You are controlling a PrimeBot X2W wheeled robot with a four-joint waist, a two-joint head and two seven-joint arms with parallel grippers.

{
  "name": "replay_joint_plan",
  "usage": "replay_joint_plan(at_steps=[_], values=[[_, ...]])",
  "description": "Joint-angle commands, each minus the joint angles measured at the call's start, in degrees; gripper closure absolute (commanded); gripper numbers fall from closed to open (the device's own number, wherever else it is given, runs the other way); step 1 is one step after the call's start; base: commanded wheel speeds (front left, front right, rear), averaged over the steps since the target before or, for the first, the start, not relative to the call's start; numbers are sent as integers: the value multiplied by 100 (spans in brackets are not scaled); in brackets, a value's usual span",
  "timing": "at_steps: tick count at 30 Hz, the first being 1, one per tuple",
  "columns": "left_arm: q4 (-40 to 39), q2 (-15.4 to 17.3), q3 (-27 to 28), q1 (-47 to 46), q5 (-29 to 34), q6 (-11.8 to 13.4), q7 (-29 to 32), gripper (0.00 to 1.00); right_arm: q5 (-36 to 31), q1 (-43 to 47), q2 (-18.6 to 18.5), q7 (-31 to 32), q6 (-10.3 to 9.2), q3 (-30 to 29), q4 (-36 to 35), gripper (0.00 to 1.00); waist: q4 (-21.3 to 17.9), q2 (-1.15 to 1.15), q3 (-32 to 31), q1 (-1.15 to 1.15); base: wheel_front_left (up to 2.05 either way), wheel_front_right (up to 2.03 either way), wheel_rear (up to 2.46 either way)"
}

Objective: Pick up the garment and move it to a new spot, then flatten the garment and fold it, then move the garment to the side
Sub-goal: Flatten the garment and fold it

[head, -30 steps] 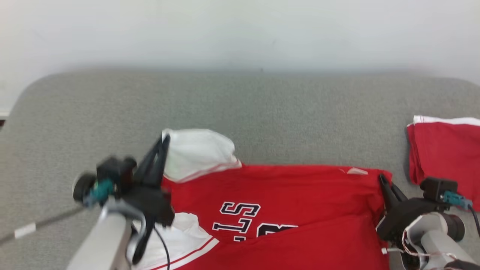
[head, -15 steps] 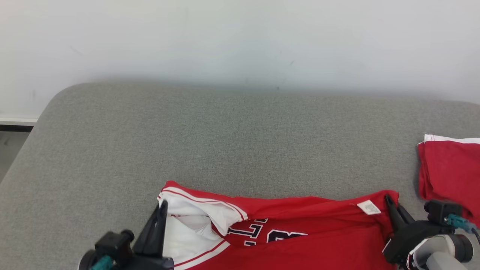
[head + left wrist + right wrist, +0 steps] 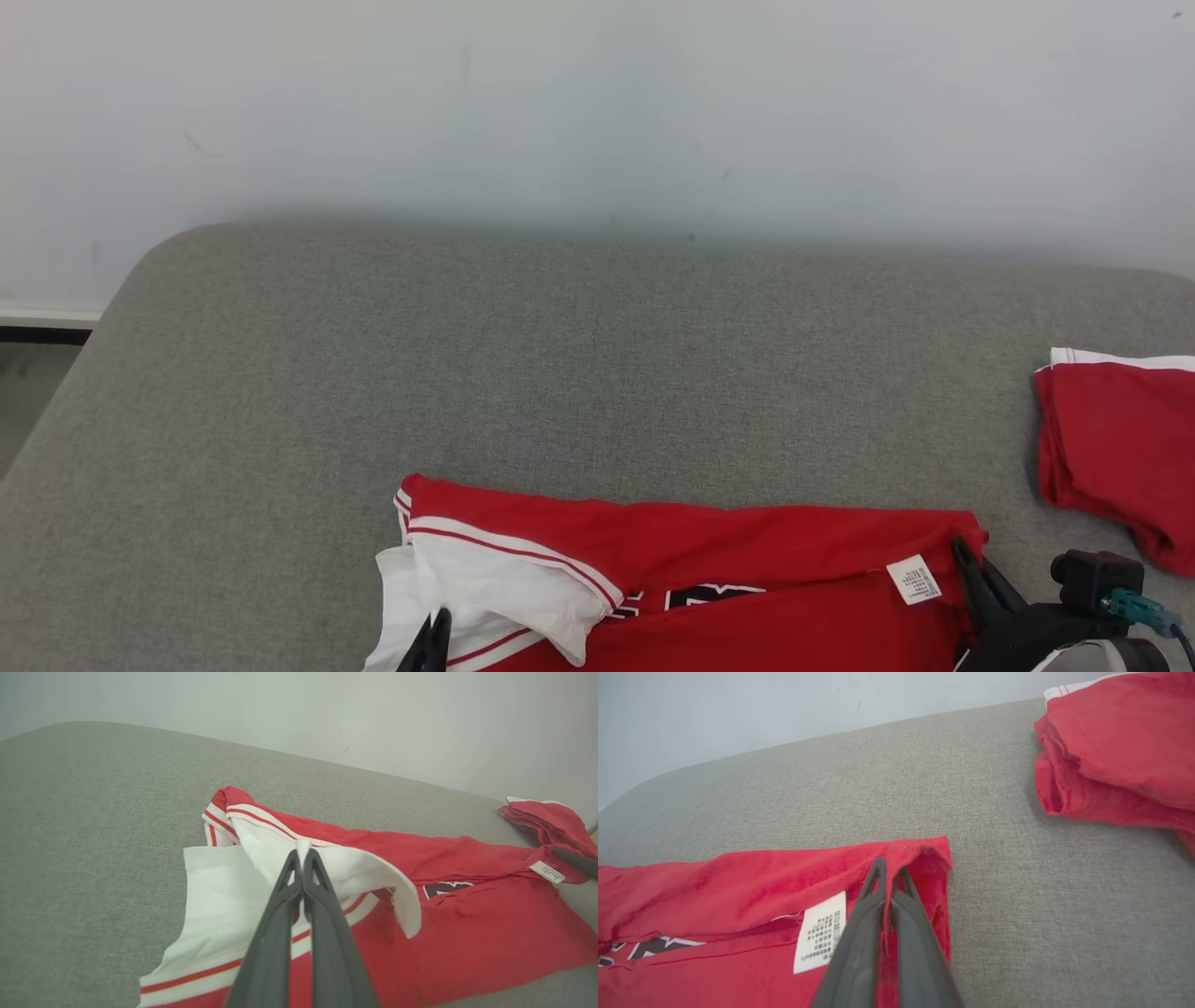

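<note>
The garment [image 3: 747, 551] is a red jersey with white sleeves and dark lettering, lying at the near edge of the grey padded surface [image 3: 560, 373]. My left gripper [image 3: 431, 644] is shut on the white sleeve fabric; in the left wrist view its closed tips [image 3: 302, 851] pinch a white fold above the garment [image 3: 467, 933]. My right gripper [image 3: 962, 555] is shut on the red hem corner beside a white label [image 3: 913, 579]. The right wrist view shows this gripper [image 3: 889, 870] clamped on the hem of the garment [image 3: 714, 882]. A folded-over red layer partly covers the lettering.
A second red folded garment [image 3: 1116, 448] lies at the right edge of the surface, also seen as a red pile [image 3: 1120, 746] close to my right gripper. A pale wall [image 3: 597, 112] rises behind. The surface's left corner [image 3: 140, 271] rounds off above the floor.
Both grippers have drawn toward me, pulling the held edge of the garment back over the lettering. The head camera has also tilted, so the whole picture has shifted.
</note>
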Motion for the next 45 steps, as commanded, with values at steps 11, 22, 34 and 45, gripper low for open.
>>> replay_joint_plan(at_steps=[11,22,34,45], values=[[238,-67,285,292,133,-1,-16,100,-322,468,26,-27,-15,-410,-509,100,45,0,-7,0,0,0,0],[537,-123,371,360,150,-2,-17,100,-598,704,107,-28,-16,-715,-579,100,68,0,0,0,0,0,0],[760,-201,519,311,343,-2,-18,53,-789,925,262,-28,-16,-990,-513,58,65,0,-9,0,0,0,0],[249,-226,990,419,1180,393,-17,0,-1918,1004,449,-27,-16,-2327,-717,0,37,0,-4,0,0,0,0]])
